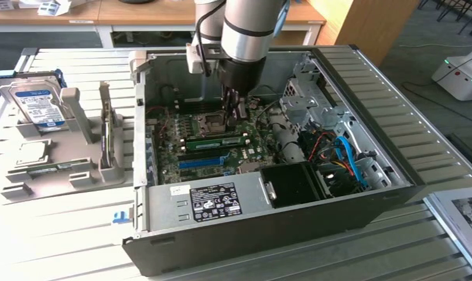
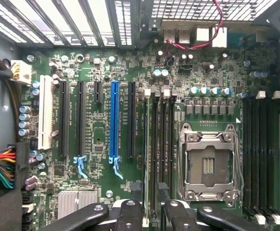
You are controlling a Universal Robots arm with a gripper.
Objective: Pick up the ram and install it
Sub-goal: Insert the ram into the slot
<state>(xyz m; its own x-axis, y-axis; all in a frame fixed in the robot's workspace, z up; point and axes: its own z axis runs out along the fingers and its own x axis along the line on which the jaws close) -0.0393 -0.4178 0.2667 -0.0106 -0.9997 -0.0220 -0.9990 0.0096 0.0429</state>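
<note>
Now the gripper (image 2: 153,215) gapes wide; the ram (image 1: 216,142) stands slotted just beneath it.

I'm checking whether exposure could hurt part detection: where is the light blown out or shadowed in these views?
Exterior view: the slatted table at the exterior view's left is washed out by glare, while the inside of the computer case lies in shade, though the ram reads clearly green. Wrist view: the motherboard is evenly lit; bright light glares through the vent slats.

Exterior view high, looking down — wrist view close; both share motherboard (image 1: 173,126) (image 2: 101,139).
</note>
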